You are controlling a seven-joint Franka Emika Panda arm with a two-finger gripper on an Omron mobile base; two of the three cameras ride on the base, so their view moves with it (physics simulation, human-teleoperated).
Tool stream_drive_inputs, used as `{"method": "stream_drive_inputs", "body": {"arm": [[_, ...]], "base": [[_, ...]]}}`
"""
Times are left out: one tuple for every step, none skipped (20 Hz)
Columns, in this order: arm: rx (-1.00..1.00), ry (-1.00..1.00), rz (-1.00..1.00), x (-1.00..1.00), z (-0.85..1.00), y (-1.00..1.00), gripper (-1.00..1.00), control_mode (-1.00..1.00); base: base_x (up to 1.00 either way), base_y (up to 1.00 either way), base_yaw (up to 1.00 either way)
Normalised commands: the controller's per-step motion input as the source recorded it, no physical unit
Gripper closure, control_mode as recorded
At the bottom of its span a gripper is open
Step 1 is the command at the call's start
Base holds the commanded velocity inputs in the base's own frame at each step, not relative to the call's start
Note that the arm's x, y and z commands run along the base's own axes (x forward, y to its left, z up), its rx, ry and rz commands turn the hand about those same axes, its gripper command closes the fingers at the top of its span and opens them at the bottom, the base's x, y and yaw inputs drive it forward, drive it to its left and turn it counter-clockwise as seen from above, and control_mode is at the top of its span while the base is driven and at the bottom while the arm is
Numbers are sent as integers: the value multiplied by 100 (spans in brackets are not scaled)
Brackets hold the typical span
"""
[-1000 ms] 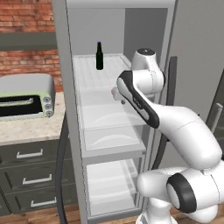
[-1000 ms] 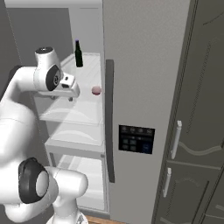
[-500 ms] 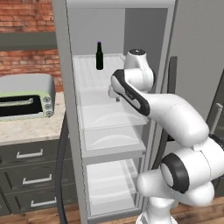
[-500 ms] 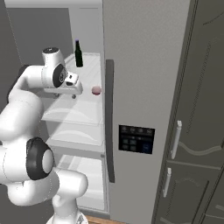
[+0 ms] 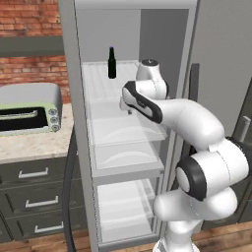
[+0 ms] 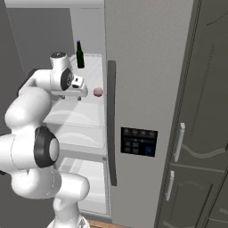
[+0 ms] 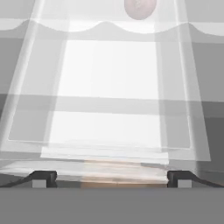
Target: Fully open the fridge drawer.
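Tool [image 6: 79,95] is hanging inside the open fridge at upper-shelf height, pointed down over the clear shelves, and in the hand view its two dark tips sit wide apart with nothing between them, so it's spread and empty.

Progress-wise, I'd say barely started. The fridge door is already swung open, which is the only bit that looks done. The fridge drawer [image 5: 129,135] sits in the middle of the fridge, under the flat shelf with the dark bottle [image 5: 111,63] on it. From the left base view its front sticks out slightly past the shelf above, but it looks mostly pushed in to me, hard to be sure with everything see-through. Nothing is gripping it, so the grab and the whole pull are still to do.

The drawer itself is a wide colourless clear bin, nearly as wide as the fridge, with a curved arc moulded across the front. A small reddish round thing [image 6: 98,92] sits just beside the tool on the shelf.
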Motion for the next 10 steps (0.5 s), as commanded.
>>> {"method": "stream_drive_inputs", "body": {"arm": [[0,0,0,43,-16,0,-100,-100],[0,0,0,41,-16,0,-100,-100],[0,0,0,37,-16,0,-100,-100],[0,0,0,33,-17,0,-100,-100],[0,0,0,32,-19,0,-100,-100],[0,0,0,33,-18,0,-100,-100],[0,0,0,35,-16,0,-100,-100],[0,0,0,36,-14,0,-100,-100],[0,0,0,36,-13,0,-100,-100],[0,0,0,34,-14,0,-100,-100]], "base": [[0,0,0],[0,0,0],[0,0,0],[0,0,0],[0,0,0],[0,0,0],[0,0,0],[0,0,0],[0,0,0],[0,0,0]]}}
